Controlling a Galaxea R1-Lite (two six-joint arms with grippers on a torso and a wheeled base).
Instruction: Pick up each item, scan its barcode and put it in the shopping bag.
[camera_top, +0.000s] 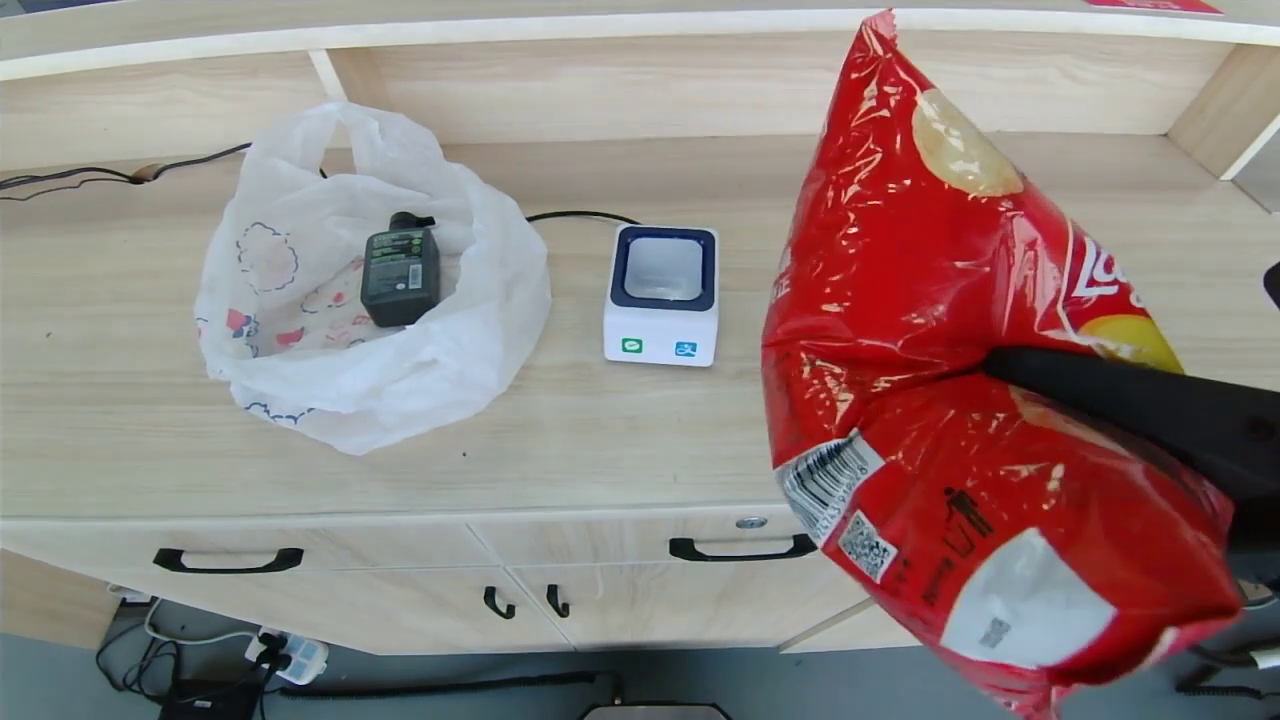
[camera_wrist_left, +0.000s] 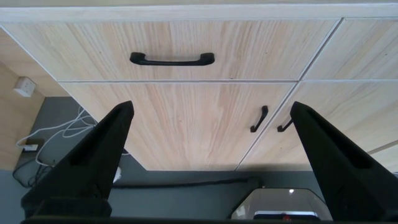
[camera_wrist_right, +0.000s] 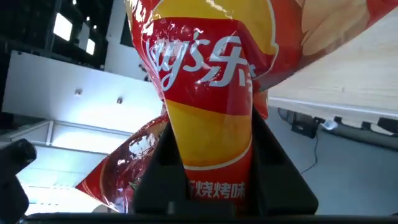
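A big red chip bag (camera_top: 950, 380) hangs in the air at the right, above the counter's front edge, with its barcode (camera_top: 828, 478) facing me. My right gripper (camera_top: 1000, 362) is shut on the chip bag (camera_wrist_right: 205, 93) at its middle. The white scanner (camera_top: 662, 294) with a dark blue rim stands on the counter left of the bag. Further left lies the open white shopping bag (camera_top: 370, 280) holding a dark bottle (camera_top: 401, 272). My left gripper (camera_wrist_left: 208, 130) is open and holds nothing, low in front of the cabinet drawers (camera_wrist_left: 180, 43).
A black cable (camera_top: 580, 214) runs along the counter from behind the scanner, and another cable (camera_top: 110, 172) lies at the back left. A raised wooden ledge (camera_top: 600, 40) borders the counter at the back. Drawer handles (camera_top: 740, 548) sit below the front edge.
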